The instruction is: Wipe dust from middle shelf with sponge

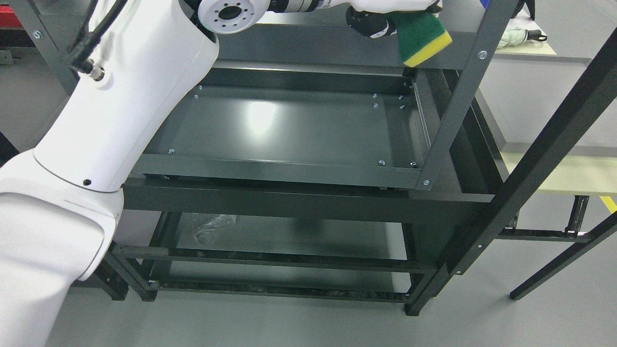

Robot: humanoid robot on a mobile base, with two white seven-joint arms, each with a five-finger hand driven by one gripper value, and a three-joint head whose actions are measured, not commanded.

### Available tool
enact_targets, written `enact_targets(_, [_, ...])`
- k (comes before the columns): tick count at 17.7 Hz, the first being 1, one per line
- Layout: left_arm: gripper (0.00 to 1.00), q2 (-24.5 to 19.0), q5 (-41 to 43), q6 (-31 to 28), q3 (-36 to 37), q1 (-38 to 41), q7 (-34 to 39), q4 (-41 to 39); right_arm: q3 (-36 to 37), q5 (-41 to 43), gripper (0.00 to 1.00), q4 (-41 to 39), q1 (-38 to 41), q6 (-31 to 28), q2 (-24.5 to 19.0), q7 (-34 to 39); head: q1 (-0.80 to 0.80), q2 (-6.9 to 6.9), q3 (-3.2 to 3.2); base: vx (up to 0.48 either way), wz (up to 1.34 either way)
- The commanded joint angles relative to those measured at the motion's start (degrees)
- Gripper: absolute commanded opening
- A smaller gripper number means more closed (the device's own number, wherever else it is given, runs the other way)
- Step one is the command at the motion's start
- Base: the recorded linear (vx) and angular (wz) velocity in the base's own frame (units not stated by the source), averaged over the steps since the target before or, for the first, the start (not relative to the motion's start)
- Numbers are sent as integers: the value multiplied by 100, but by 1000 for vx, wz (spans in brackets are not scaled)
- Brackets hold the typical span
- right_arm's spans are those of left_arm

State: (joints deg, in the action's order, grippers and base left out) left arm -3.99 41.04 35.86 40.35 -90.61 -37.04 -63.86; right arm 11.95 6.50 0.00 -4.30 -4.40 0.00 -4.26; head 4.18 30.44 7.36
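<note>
One sponge (423,36), one robot arm (120,111), one dark metal rack (308,168), one pale table (554,168) at right.

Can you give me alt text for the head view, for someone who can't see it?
A white robot arm reaches from the lower left across a dark metal rack, its left hand holding a green-and-yellow sponge at the top edge, above the bare shelf. Grey floor lies below.
</note>
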Motion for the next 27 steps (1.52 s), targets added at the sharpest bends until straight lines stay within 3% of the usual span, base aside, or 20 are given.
enact_targets(1, [0,-591,9,570,-158,-71,-338,84,0,0,100,-100,0,1,100,5,0,0,0,0,0])
enact_targets(5, [0,-1796,-26,914,-887,43,-462,75,0,0,100,-100,0,1,100,5,0,0,0,0,0])
enact_targets(8, [0,-2263,-166,914,-1598,402,-899,-65,0,0,100,-100,0,1,100,5,0,0,0,0,0])
enact_targets(11, [0,-2457,-700,914,-2583,1087,-1865,-494,0,0,100,-100,0,1,100,5,0,0,0,0,0])
enact_targets(13, [0,-2737,-1105,914,-2734,1300,-2087,-723,0,0,100,-100,0,1,100,5,0,0,0,0,0])
enact_targets(19, [1,-4178,-2186,914,-2743,1589,-2088,-760,0,0,100,-100,0,1,100,5,0,0,0,-5,-171])
enact_targets(22, [1,-3971,-2766,914,-2971,1652,-2053,-760,0,0,100,-100,0,1,100,5,0,0,0,-16,-411])
enact_targets(27, [0,-2286,-3005,914,-3936,1530,-2044,-777,0,0,100,-100,0,1,100,5,0,0,0,-27,-260])
